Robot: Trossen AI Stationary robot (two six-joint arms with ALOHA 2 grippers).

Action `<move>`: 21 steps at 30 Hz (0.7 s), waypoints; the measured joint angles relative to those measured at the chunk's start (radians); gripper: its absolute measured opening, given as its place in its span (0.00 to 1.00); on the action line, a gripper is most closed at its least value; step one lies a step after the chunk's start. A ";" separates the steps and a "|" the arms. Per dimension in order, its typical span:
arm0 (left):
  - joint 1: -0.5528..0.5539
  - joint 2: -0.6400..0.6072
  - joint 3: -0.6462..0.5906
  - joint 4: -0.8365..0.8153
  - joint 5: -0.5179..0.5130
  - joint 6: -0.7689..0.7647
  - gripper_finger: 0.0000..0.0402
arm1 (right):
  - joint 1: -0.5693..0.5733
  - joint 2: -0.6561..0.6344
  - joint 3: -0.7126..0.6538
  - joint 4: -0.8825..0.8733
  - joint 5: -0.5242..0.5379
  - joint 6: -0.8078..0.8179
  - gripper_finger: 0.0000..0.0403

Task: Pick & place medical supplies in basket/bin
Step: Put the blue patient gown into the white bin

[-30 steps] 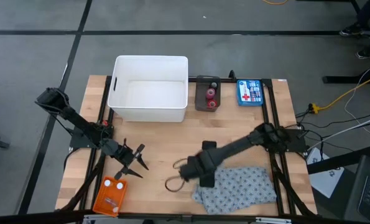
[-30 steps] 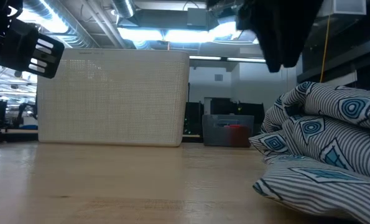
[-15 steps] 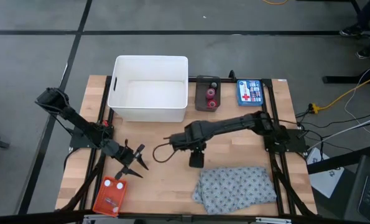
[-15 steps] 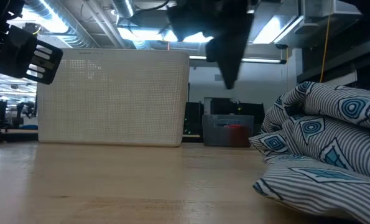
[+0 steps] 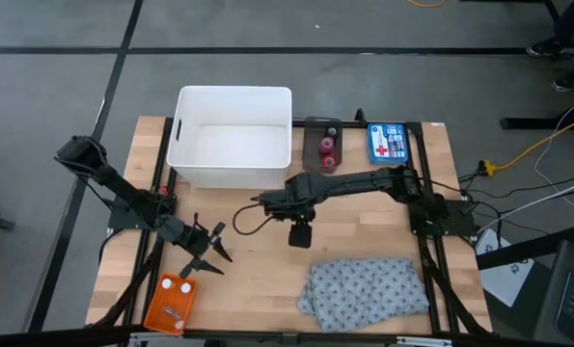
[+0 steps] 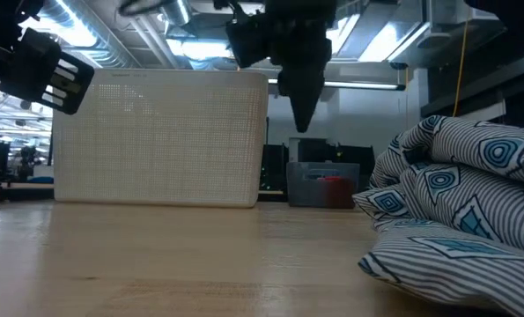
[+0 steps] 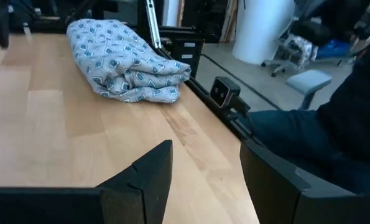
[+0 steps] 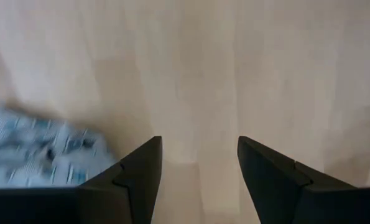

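Note:
A grey dotted cloth [image 5: 366, 287] lies bunched on the table near the front right; the low view shows it too [image 6: 460, 207]. The orange basket [image 5: 171, 303] sits at the front left with small pale pieces in it. Two pink rolls stand in a small dark tray [image 5: 322, 146] at the back. My right gripper [image 5: 272, 204] hangs open over bare wood mid-table, pointing down, well above the surface [image 6: 301, 101], nothing between its fingers [image 8: 199, 168]. My left gripper [image 5: 207, 253] waits open just beyond the basket, roughly level, facing the cloth [image 7: 125, 59].
A large white tub [image 5: 233, 149] stands at the back, left of the dark tray. A blue first-aid box [image 5: 387, 143] lies at the back right. Bare wood lies between the tub, the cloth and the basket. A loose cable loop [image 5: 240, 218] hangs beside my right gripper.
My right gripper has swung from over the cloth's left edge toward the table's far edge and slightly left, ending mid-table near the tub, still open and with nothing in it. The cloth has stayed where it was.

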 joint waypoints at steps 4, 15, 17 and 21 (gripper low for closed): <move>-0.004 0.000 0.000 -0.001 0.001 -0.075 0.47 | -0.008 0.000 -0.036 -0.070 -0.166 -0.108 0.52; -0.069 0.000 0.000 -0.001 -0.184 -0.112 0.47 | -0.009 0.000 -0.238 -0.128 -0.486 -0.297 0.52; -0.081 0.000 0.000 -0.001 -0.221 -0.116 0.47 | -0.005 0.000 -0.291 -0.106 -0.498 -0.327 0.52; -0.108 0.002 0.000 -0.007 -0.293 -0.140 0.47 | -0.006 0.000 -0.391 -0.018 -0.546 -0.355 0.52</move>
